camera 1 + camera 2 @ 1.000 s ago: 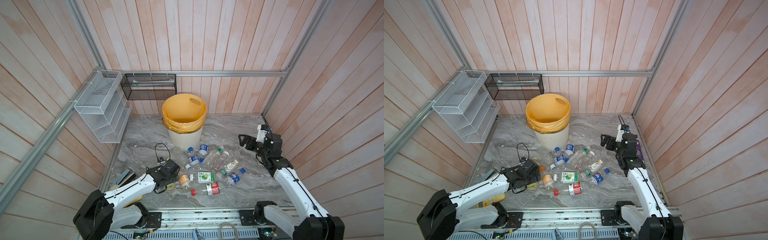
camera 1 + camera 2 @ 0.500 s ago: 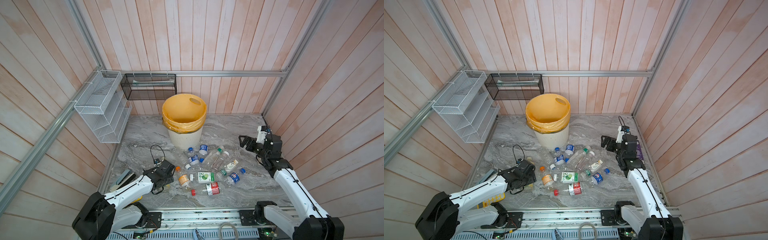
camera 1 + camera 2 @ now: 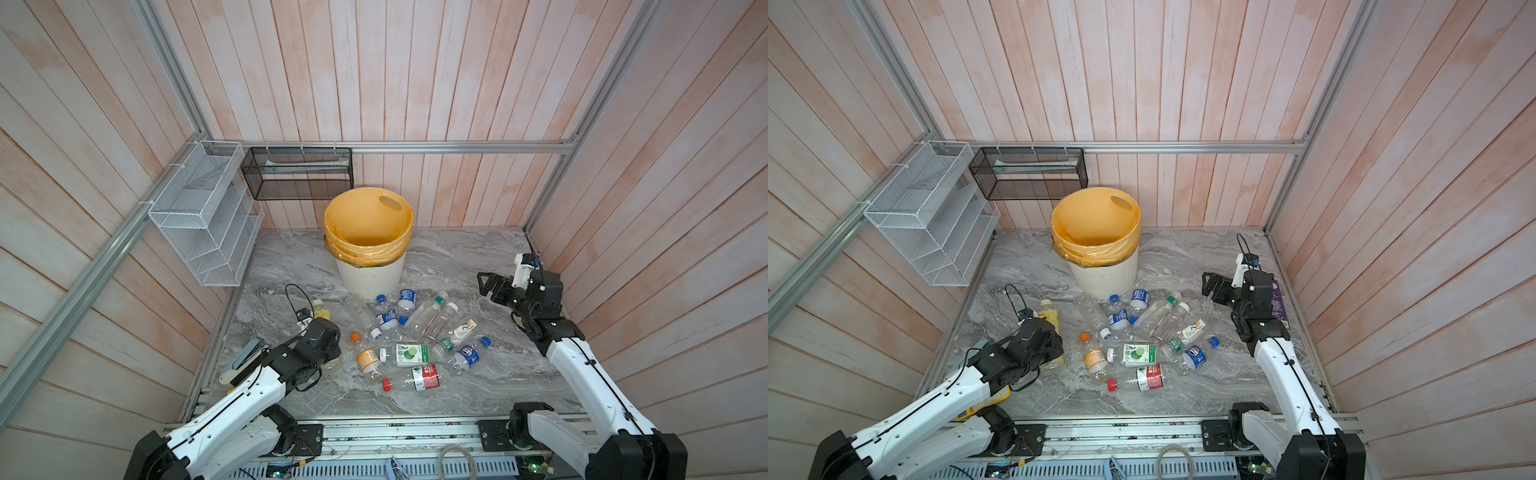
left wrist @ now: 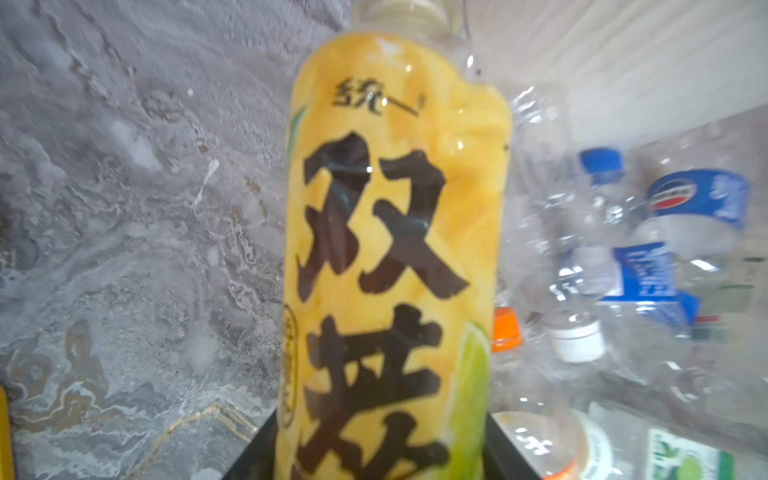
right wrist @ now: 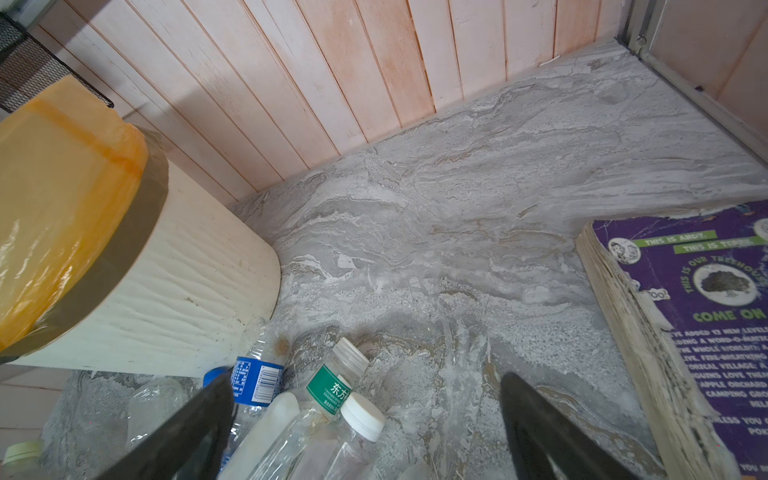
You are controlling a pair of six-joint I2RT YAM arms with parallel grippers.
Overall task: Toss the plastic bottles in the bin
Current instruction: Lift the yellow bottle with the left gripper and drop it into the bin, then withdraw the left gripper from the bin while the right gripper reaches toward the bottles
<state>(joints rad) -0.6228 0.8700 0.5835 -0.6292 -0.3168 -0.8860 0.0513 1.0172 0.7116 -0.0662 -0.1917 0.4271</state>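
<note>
My left gripper (image 4: 382, 457) is shut on a bottle with a yellow label (image 4: 395, 249), a black finger pressed against each side of it. In both top views this bottle (image 3: 1048, 316) sticks out of the left gripper (image 3: 322, 332) towards the bin. Whether it rests on the floor I cannot tell. Several plastic bottles (image 3: 415, 332) lie scattered in front of the cream bin (image 3: 368, 274) with its yellow-orange bag. My right gripper (image 3: 488, 286) hangs open above the right end of the pile, its fingers (image 5: 187, 432) wide apart over two clear bottles (image 5: 332, 415).
A purple book (image 5: 685, 332) lies by the right wall. On the left wall hangs a white wire rack (image 3: 203, 224), and a black mesh basket (image 3: 297, 178) hangs on the back wall behind the bin. A yellow calculator (image 3: 984, 405) lies under the left arm.
The left jaws have gone from open to shut on the yellow-labelled bottle, and that gripper has shifted a little to the left. The right arm has hardly moved.
</note>
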